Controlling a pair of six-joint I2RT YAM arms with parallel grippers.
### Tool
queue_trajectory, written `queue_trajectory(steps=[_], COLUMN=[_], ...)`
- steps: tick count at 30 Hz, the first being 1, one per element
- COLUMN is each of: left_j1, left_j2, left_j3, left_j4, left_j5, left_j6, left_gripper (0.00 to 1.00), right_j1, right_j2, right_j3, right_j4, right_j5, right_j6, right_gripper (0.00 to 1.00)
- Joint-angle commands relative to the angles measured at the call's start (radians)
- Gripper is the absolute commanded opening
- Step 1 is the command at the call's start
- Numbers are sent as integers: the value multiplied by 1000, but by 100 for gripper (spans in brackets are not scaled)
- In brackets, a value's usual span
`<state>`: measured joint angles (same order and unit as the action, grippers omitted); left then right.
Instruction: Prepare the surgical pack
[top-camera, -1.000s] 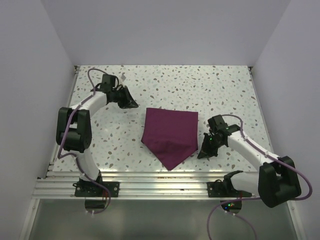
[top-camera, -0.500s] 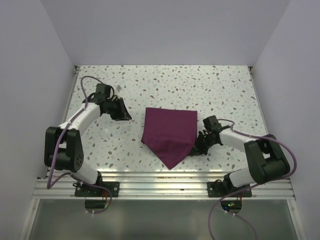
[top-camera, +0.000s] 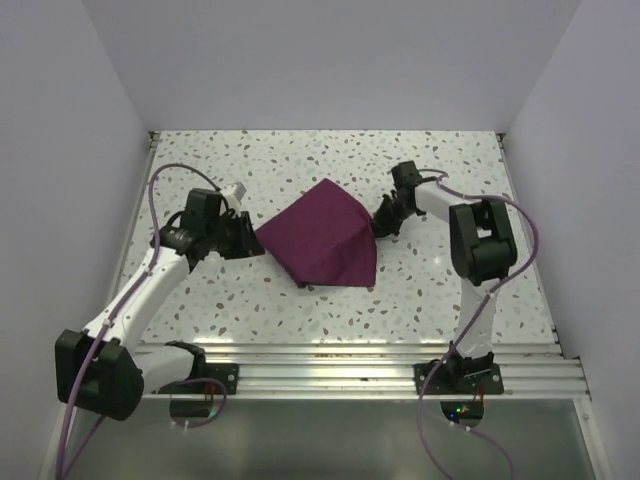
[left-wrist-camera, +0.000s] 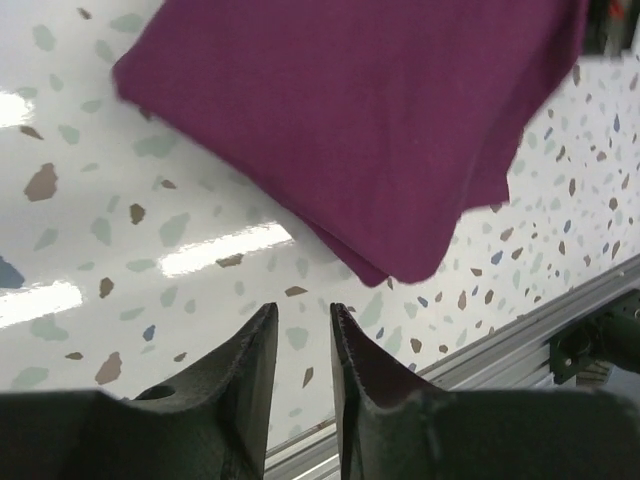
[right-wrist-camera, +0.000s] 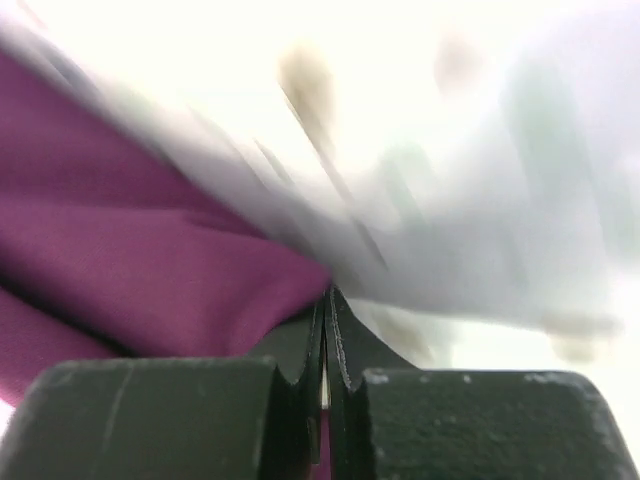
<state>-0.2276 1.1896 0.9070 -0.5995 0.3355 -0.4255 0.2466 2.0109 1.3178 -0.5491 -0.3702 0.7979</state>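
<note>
Speckled white tabletop (top-camera: 430, 165) fills the bay, closed in by plain pale walls, with a metal rail (top-camera: 320, 358) along the near edge. The purple cloth (top-camera: 320, 240) lies near the middle of the table as a folded, roughly four-cornered bundle, turned so one corner points left and another points right.

The right gripper (top-camera: 377, 228) is at the cloth's right corner. Its wrist view is blurred, but it shows the jaws pressed together with the cloth's edge running into them, so it is clamped on that corner. The left gripper (top-camera: 255, 247) sits just beside the left corner. From its own camera the fingers (left-wrist-camera: 255, 350) stand a narrow gap apart with nothing between them, and the cloth lies ahead of them on the table, layered edges showing at its near corner.

The step in hand looks like bringing the left gripper in over the cloth as the right one, having dragged its corner up the table, gets ready to let go. To do it well, the left jaws probably need to part wider, come in low along the table and take the corner squarely. They should take either every layer or only the top one, chosen on purpose. The right gripper should open now and back away from the cloth.
</note>
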Motion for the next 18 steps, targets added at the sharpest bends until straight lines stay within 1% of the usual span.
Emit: queue_trajectory(steps=[1, 2, 3, 4, 6, 7, 8, 9, 10, 11, 12, 13, 14, 15, 16, 18], left_j1=[-102, -149, -173, -191, -260, -283, -332, -355, -375, -404, -418, -444, -455, -466, -478, -512], left_j2=[-79, -85, -85, -73, -30, -10, 11, 36, 88, 116, 143, 197, 224, 282, 313, 401], left_j3=[12, 16, 27, 36, 70, 85, 120, 142, 162, 206, 226, 268, 289, 312, 335, 409], left_j4=[-14, -14, -17, -22, -26, -29, -34, -46, -55, -68, -80, -85, -91, -101, -112, -151], left_j5=[-82, -110, -127, -145, -190, -211, -261, -288, -314, -340, -369, -401, -412, -417, -421, -460], left_j6=[-1, -16, -24, -33, -44, -48, -55, -56, -59, -62, -61, -56, -52, -45, -36, -29], left_gripper=[33, 34, 35, 36, 37, 38, 38, 39, 40, 40, 41, 43, 44, 45, 46, 46], right_j1=[-4, -6, -9, -19, -52, -67, -84, -101, -131, -144, -151, -156, -158, -156, -158, -158], right_j2=[153, 184, 225, 233, 197, 166, 135, 105, 35, -1, -39, -104, -142, -176, -240, -294], right_j3=[292, 349, 445, 480, 483, 456, 424, 350, 309, 267, 192, 158, 123, 51, 14, -81], right_j4=[-182, -211, -245, -297, -318, -315, -314, -313, -304, -301, -296, -292, -288, -275, -267, -255], right_j5=[33, 37, 60, 76, 115, 128, 137, 154, 155, 157, 157, 162, 168, 166, 142, 119], right_j6=[-155, -192, -210, -227, -265, -275, -296, -307, -319, -348, -362, -388, -399, -404, -405, -414], right_gripper=[0, 2, 3, 5, 20, 29, 46, 52, 58, 72, 78, 87, 91, 94, 97, 99])
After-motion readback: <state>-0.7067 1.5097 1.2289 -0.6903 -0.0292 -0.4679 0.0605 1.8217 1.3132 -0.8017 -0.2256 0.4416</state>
